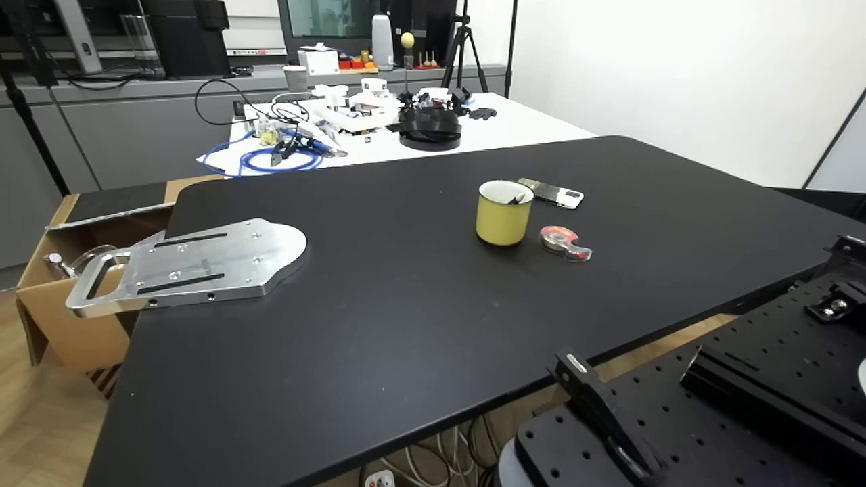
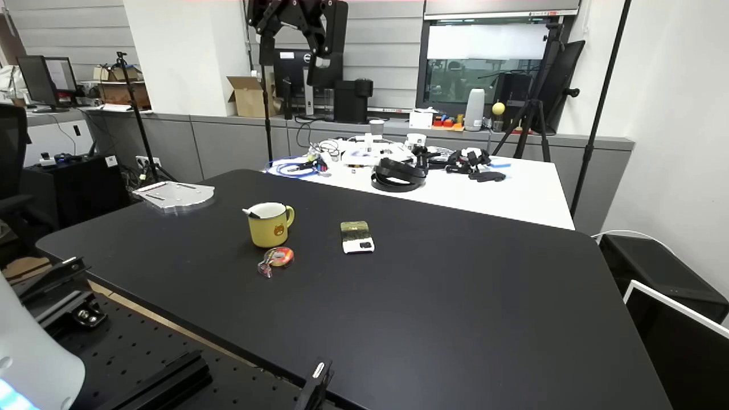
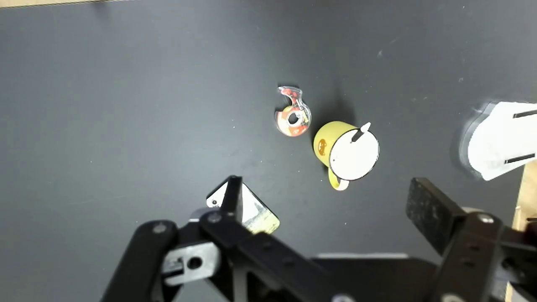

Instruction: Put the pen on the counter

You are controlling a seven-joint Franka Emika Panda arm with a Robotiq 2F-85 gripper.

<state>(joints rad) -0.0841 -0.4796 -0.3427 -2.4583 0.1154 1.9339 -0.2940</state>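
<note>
The way is open above the pen (image 3: 361, 132), but cup (image 3: 346, 155), tape dispenser (image 3: 299, 110) and phone (image 2: 357, 236) block low passage.

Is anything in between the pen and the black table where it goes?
Yes, the yellow cup: the pen leans inside it, one end poking out the top, so the cup keeps it off the black table.

The black gripper (image 2: 295, 67) is hanging at the upper edge of an exterior view, its jaws pointing downward and standing wide apart, as the wrist view is also showing, while a white arm section (image 2: 32, 356) is occupying that exterior view's lower left.
</note>
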